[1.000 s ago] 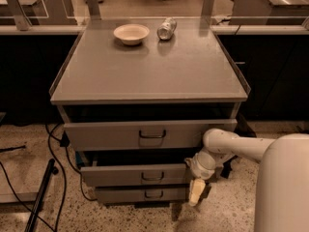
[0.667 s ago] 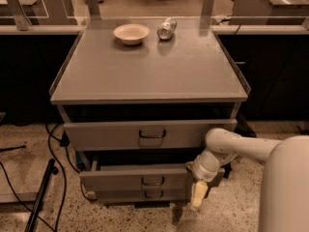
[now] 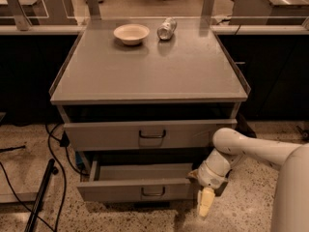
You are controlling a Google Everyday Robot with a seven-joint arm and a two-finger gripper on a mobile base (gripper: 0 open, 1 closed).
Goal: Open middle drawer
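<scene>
The middle drawer (image 3: 116, 190) is standing pulled well out beneath the counter's (image 3: 154, 76) front edge with its inside showing, so the opening is looking largely done. The gripper (image 3: 206, 204) is hanging by the drawer front's right end, below the counter's front right corner. It is open. Probably little is remaining beyond drawing the arm clear.

The white arm (image 3: 256, 149) enters from the lower right and bends at a rounded joint (image 3: 226, 140) just under the front right corner of the worktop (image 3: 159, 71). From this joint the wrist (image 3: 212, 170) goes down and a little to the left. The gripper (image 3: 206, 208) hangs below the wrist, pointing downward, well under the front edge of the worktop.
</scene>
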